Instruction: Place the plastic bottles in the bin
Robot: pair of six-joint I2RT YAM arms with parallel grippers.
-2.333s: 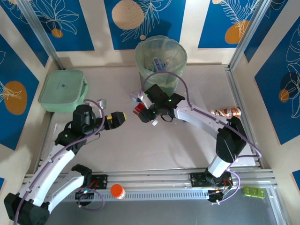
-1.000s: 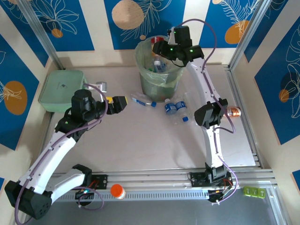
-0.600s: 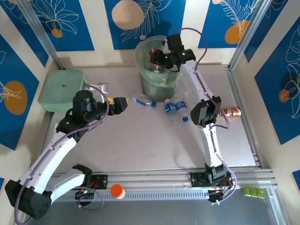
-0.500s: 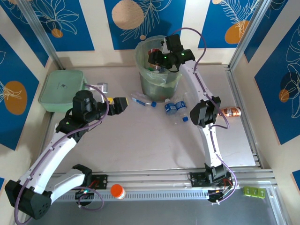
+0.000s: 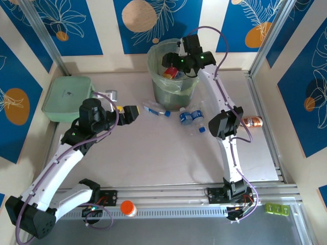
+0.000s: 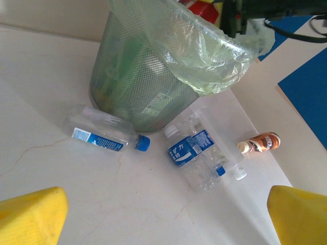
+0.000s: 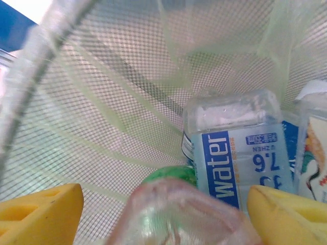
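Seen from above, the bin [image 5: 176, 84] stands at 12 o'clock on the table [image 5: 153, 153]. The right gripper [image 5: 172, 67] hangs over its mouth with a red-labelled bottle [image 5: 170, 72] at its fingertips. A blue-capped bottle [image 5: 155, 108] and a blue-labelled bottle [image 5: 190, 117] lie at the bin's 6 o'clock, and a brown bottle [image 5: 251, 121] lies at the table's 3 o'clock edge. The left gripper [image 5: 131, 113] hovers at the bin's 8 o'clock, near the blue-capped bottle but apart from it. In the left wrist view, its yellow fingers [image 6: 33, 214] stand wide in the two lower corners with nothing between them. The bin and its pale green liner [image 6: 204, 56] rise at 12 o'clock, with the loose bottles at its foot. The right wrist view looks down inside the lined bin. The right gripper's fingers [image 7: 38, 212] are spread wide, and a blurred clear bottle [image 7: 179, 214] sits between them with a gap on its 9 o'clock side, unclamped. A water-labelled bottle [image 7: 232, 148] lies beyond at 1 o'clock.
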